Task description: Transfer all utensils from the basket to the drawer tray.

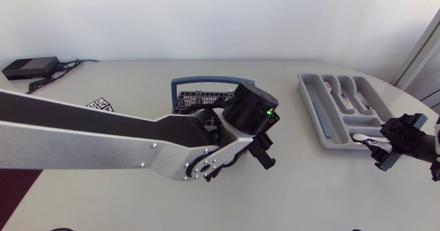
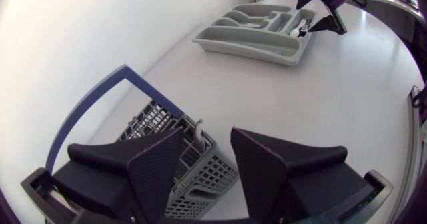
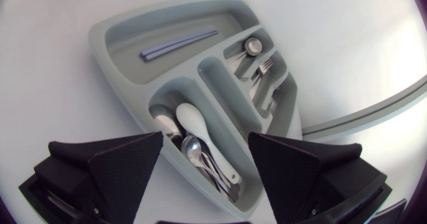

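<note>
The grey utensil basket (image 1: 194, 97) with its blue handle (image 1: 206, 81) stands mid-table, mostly hidden under my left arm. My left gripper (image 1: 265, 155) hangs open just above it. In the left wrist view the basket (image 2: 208, 176) lies under the open gripper (image 2: 207, 136), and one silver utensil handle (image 2: 198, 127) sticks up beside a finger. The grey drawer tray (image 1: 311, 107) sits at the right. My right gripper (image 3: 206, 139) is open over its near compartment, where a white spoon (image 3: 193, 125) and metal spoons (image 3: 193, 152) lie. Forks (image 3: 261, 72) and lilac chopsticks (image 3: 179, 44) fill other compartments.
A black power adapter (image 1: 29, 67) with its cable lies at the back left, and a printed marker card (image 1: 102, 104) sits beside my left arm. The table's rounded edge runs close behind the tray (image 3: 107, 57) on the right.
</note>
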Robot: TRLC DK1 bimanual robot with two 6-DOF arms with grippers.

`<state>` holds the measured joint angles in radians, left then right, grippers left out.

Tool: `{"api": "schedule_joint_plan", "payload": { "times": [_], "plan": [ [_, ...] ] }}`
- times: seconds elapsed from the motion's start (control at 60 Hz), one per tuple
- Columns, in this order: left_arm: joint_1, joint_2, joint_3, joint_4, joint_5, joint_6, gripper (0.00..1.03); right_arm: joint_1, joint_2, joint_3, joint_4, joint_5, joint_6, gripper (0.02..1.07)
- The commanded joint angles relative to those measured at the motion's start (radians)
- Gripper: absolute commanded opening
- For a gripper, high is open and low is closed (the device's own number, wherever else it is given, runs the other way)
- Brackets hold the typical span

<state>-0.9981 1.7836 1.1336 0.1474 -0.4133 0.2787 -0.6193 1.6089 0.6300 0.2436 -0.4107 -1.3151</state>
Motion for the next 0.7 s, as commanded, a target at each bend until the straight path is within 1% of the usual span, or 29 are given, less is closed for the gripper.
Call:
{"api": "schedule_joint_plan", "payload": {
  "times": [0.0, 0.067, 0.1, 0.2, 0.25, 0.283, 0.367, 0.433, 0.6, 0.683],
  "plan": [
    [0.001, 0.031, -0.018, 0.02, -0.021, 0.02, 0.42, 0.026, -0.055, -0.053, 0.011, 0.001, 0.033, 0.97],
    [0.004, 0.037, -0.018, 0.035, -0.041, 0.019, 0.38, 0.044, -0.095, -0.079, 0.013, 0.0, 0.047, 0.97],
    [0.004, 0.042, -0.018, 0.04, -0.047, 0.02, 0.37, 0.052, -0.115, -0.092, 0.011, 0.0, 0.048, 0.97],
    [0.006, 0.056, -0.017, 0.046, -0.047, 0.022, 0.29, 0.075, -0.17, -0.115, 0.011, 0.0, 0.076, 0.97],
    [0.004, 0.06, -0.017, 0.05, -0.047, 0.024, 0.28, 0.086, -0.193, -0.124, 0.011, 0.0, 0.088, 0.97],
    [0.004, 0.06, -0.017, 0.052, -0.047, 0.024, 0.25, 0.093, -0.208, -0.131, 0.011, 0.0, 0.094, 0.98],
    [0.006, 0.063, -0.018, 0.06, -0.047, 0.024, 0.2, 0.112, -0.245, -0.148, 0.002, 0.0, 0.103, 0.98],
    [0.006, 0.063, -0.02, 0.061, -0.047, 0.025, 0.2, 0.132, -0.277, -0.168, -0.004, 0.003, 0.112, 0.98],
    [0.003, 0.069, -0.038, 0.116, -0.051, 0.051, 0.08, 0.194, -0.351, -0.222, -0.01, 0.026, 0.129, 0.98],
    [0.0, 0.069, -0.041, 0.127, -0.051, 0.062, 0.06, 0.214, -0.374, -0.233, -0.013, 0.038, 0.148, 0.98]
  ]
}}
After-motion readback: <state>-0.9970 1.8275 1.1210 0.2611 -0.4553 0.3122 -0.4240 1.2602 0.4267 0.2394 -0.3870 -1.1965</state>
